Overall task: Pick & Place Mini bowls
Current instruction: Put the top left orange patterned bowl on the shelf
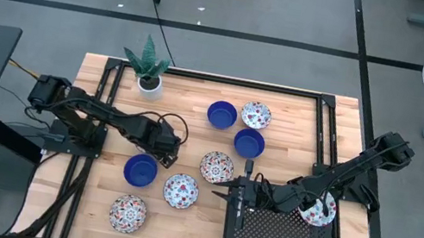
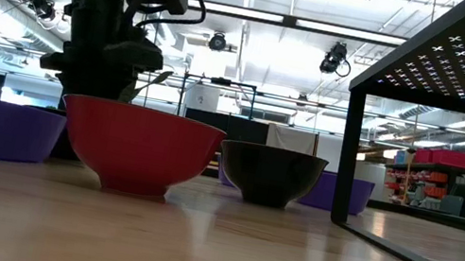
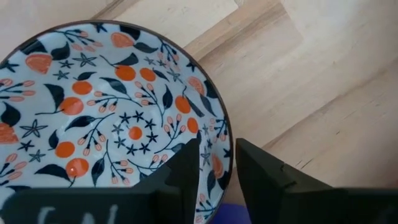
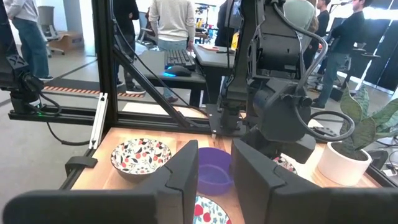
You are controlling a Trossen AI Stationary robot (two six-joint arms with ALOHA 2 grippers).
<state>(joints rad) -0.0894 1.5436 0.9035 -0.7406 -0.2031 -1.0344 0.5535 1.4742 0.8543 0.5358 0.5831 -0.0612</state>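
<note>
Several mini bowls stand on the wooden table: cobalt blue ones (image 1: 222, 114), (image 1: 249, 142), (image 1: 140, 169) and floral ones (image 1: 256, 114), (image 1: 216, 167), (image 1: 180, 190), (image 1: 128, 212). Another floral bowl (image 1: 320, 210) sits at the black rack's far right corner, partly under the right arm. My left gripper (image 1: 164, 153) is low beside the near blue bowl, partly open at a floral bowl (image 3: 106, 112) that the high view hides. My right gripper (image 1: 227, 194) hovers over the rack's left edge, partly open and empty, pointing left. My left gripper (image 3: 217, 168) straddles the floral bowl's rim (image 3: 227, 146), with one finger (image 3: 183, 177) inside the bowl and the other finger (image 3: 264, 177) outside. The fingers come from above. The bowl stands on the table.
A black perforated rack (image 1: 279, 234) stands at the near right of the table. A white plant pot (image 1: 149, 83) with a green plant is at the far left. Bare wood lies in the table's near left part. People stand in the room beyond the table.
</note>
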